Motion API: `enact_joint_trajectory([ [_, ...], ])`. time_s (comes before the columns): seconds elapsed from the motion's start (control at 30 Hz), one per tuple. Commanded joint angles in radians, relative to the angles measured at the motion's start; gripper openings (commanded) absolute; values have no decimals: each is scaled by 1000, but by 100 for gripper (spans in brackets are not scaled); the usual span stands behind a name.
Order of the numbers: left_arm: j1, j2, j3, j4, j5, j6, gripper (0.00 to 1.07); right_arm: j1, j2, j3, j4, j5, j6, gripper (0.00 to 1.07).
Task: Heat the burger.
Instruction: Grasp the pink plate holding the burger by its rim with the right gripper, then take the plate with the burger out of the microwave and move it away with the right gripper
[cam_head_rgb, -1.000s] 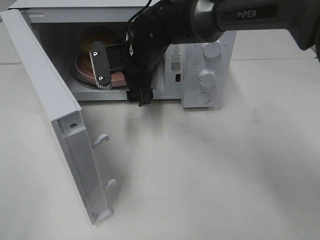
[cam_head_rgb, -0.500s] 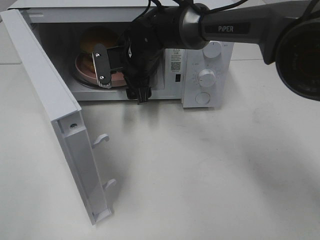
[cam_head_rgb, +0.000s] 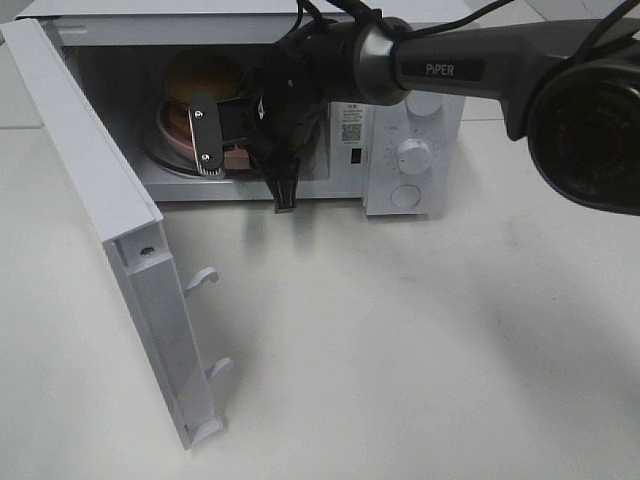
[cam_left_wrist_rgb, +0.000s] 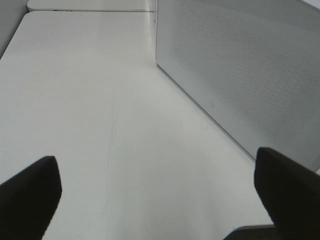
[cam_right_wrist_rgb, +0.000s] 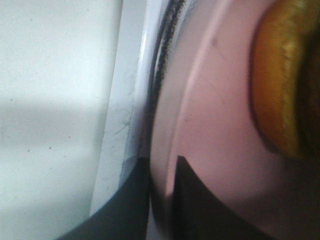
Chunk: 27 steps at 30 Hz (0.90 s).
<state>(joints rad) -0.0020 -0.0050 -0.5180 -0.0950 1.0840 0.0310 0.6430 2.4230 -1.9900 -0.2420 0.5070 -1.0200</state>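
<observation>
The burger (cam_head_rgb: 200, 75) with its golden-brown bun sits on a pink plate (cam_head_rgb: 172, 125) inside the open microwave (cam_head_rgb: 440, 150). It also shows in the right wrist view (cam_right_wrist_rgb: 280, 85), on the plate (cam_right_wrist_rgb: 215, 115). My right gripper (cam_head_rgb: 213, 140) reaches into the cavity from the front. Its fingers (cam_right_wrist_rgb: 190, 200) are closed on the plate's near rim, one above and one below. My left gripper (cam_left_wrist_rgb: 157, 167) is open and empty above the bare table, beside the microwave's perforated side wall (cam_left_wrist_rgb: 240, 75). It is out of the exterior high view.
The microwave door (cam_head_rgb: 110, 210) swings wide open to the left, with its latch hooks (cam_head_rgb: 203, 278) sticking out. Two knobs (cam_head_rgb: 413, 155) and a button (cam_head_rgb: 405, 196) are on the right panel. My right arm (cam_head_rgb: 470, 70) crosses above the microwave. White tabletop (cam_head_rgb: 400, 350) lies in front.
My right arm has shifted left and lowered across the microwave's top. The gripper and plate have moved slightly deeper into the cavity, and more of the burger shows.
</observation>
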Motion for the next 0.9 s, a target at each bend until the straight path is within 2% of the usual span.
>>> enact_joint_trajectory([
  [0.03,3,-7,2,3,-14,-2,100,-2,6,-7,1,-20,12,0],
  [0.63,3,-7,2,3,-14,-2,100,22,-41,6,-1,8,-69,0],
  [0.9,3,-7,2,3,-14,-2,100,24,-125,132,-2,-5,-224,0],
])
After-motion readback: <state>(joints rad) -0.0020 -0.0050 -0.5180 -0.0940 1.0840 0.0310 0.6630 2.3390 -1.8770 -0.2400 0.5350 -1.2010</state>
